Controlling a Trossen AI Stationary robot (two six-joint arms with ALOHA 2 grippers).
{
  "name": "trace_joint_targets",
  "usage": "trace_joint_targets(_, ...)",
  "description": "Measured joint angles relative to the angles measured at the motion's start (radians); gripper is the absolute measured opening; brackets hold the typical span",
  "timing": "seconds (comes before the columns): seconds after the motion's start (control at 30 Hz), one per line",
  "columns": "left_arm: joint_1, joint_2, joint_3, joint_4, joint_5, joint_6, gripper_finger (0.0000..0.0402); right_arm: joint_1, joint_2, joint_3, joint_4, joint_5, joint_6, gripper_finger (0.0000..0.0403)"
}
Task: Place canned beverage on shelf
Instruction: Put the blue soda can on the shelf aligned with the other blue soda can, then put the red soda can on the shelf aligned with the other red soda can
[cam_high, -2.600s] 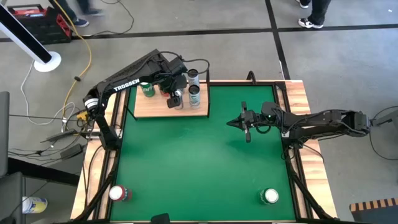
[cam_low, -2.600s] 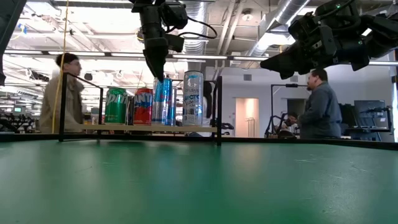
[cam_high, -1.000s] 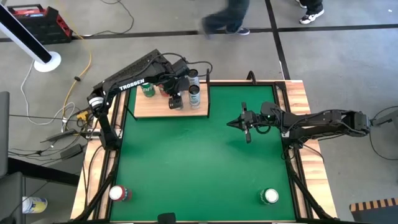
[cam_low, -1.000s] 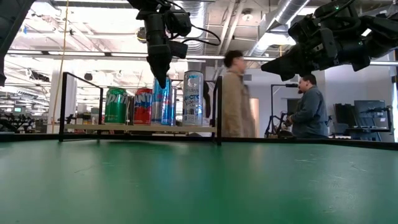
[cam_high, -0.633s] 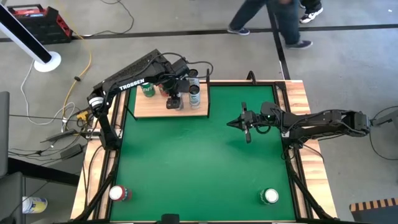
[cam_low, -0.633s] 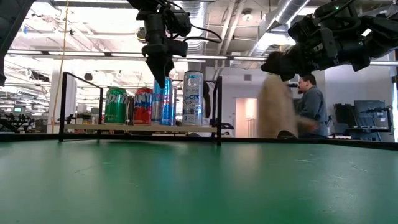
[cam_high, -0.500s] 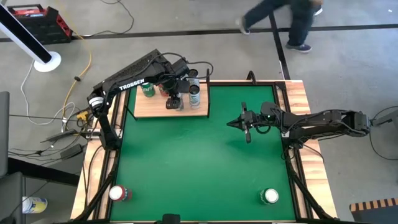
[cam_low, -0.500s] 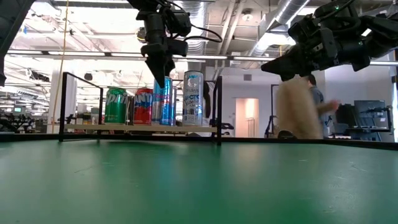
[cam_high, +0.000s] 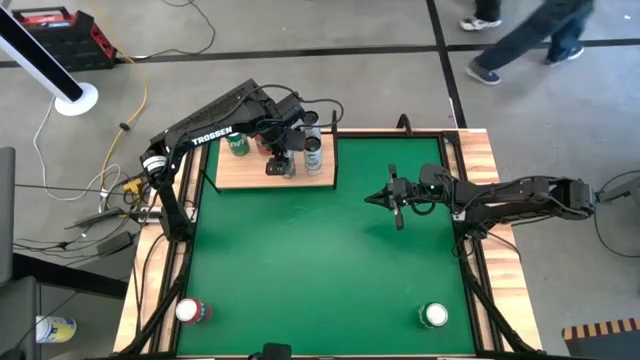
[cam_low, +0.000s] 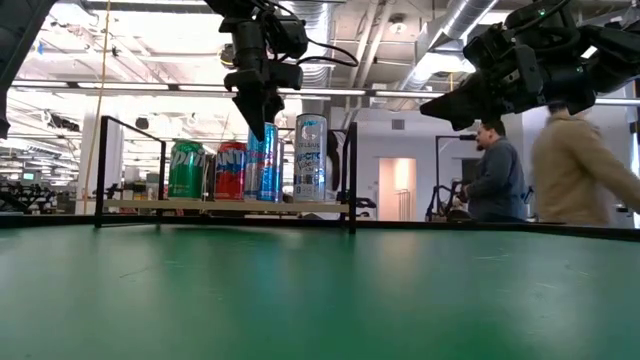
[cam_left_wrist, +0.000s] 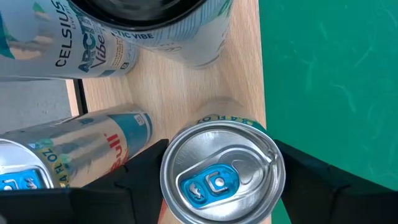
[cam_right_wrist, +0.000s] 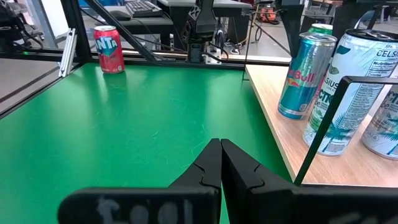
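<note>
**A:** Can (cam_left_wrist: 221, 174) placement looked all but done. It was seen standing upright on the shelf (cam_high: 240, 172), close to the shelf's edge towards the green worktop (cam_high: 320, 270). The left end effector (cam_low: 260, 128) was positioned directly over the can, straddling its top. Whether the can was gripped or already released could not be told.

**B:** What was judged likely to go wrong?

**A:** If the end effector were raised while contact remained on one side, the can could be dragged or tilted. With so little shelf left beyond it, it could be tipped over that edge onto the worktop.

**B:** And on the shelf's inner side?

**A:** A second blue can (cam_left_wrist: 81, 149) was seen just beside it, and a white Celsius can (cam_left_wrist: 93, 50) near that. Either could be knocked by a sideways withdrawal.

**B:** Was the other arm considered a hazard?

**A:** No. The right end effector (cam_right_wrist: 220, 146) was closed on nothing and held well apart from the shelf.
</note>
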Motion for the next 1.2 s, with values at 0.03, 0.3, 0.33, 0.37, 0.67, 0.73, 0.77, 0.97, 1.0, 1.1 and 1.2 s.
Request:
trace_joint_targets(0.03,0.0,0.0,0.0,0.0,0.0,-0.002,0.0242,0.0,0.0,0.0,0.0,0.0,0.0,0.0027)
trace_joint_targets(0.3,0.0,0.0,0.0,0.002,-0.007,-0.019,0.0275,0.0,0.0,0.0,-0.006,0.0,0.0,0.0027)
trace_joint_targets(0.33,0.0,0.0,0.0,0.002,-0.016,-0.02,0.0281,0.0,0.0,0.0,-0.007,0.0,0.0,0.0027)
trace_joint_targets(0.37,0.0,0.0,0.0,0.001,-0.027,-0.021,0.0286,0.0,0.0,0.0,-0.007,0.0,0.0,0.0027)
trace_joint_targets(0.67,-0.014,0.0,-0.001,0.002,-0.068,-0.01,0.0318,0.0,0.0,0.0,-0.006,0.0,0.0,0.0027)
trace_joint_targets(0.73,-0.024,0.0,-0.001,0.002,-0.103,-0.004,0.032,0.0,0.0,0.0,-0.006,0.0,0.0,0.0027)
trace_joint_targets(0.77,-0.03,0.0,-0.001,0.002,-0.125,0.001,0.032,0.0,0.0,0.0,-0.006,0.0,0.0,0.0027)
trace_joint_targets(0.97,-0.054,0.001,0.068,-0.012,-0.184,0.003,0.032,0.0,0.0,0.0,-0.005,0.0,0.0,0.0027)
trace_joint_targets(1.0,-0.055,0.001,0.092,-0.022,-0.183,0.001,0.032,0.0,0.0,0.0,-0.005,0.0,0.0,0.0027)
trace_joint_targets(1.1,-0.06,0.0,0.169,-0.071,-0.18,-0.011,0.032,0.0,0.0,0.0,-0.005,0.0,0.009,0.0027)
trace_joint_targets(1.2,-0.063,0.0,0.248,-0.144,-0.179,-0.041,0.032,0.001,0.0,0.0,-0.011,0.0,0.01,0.0027)
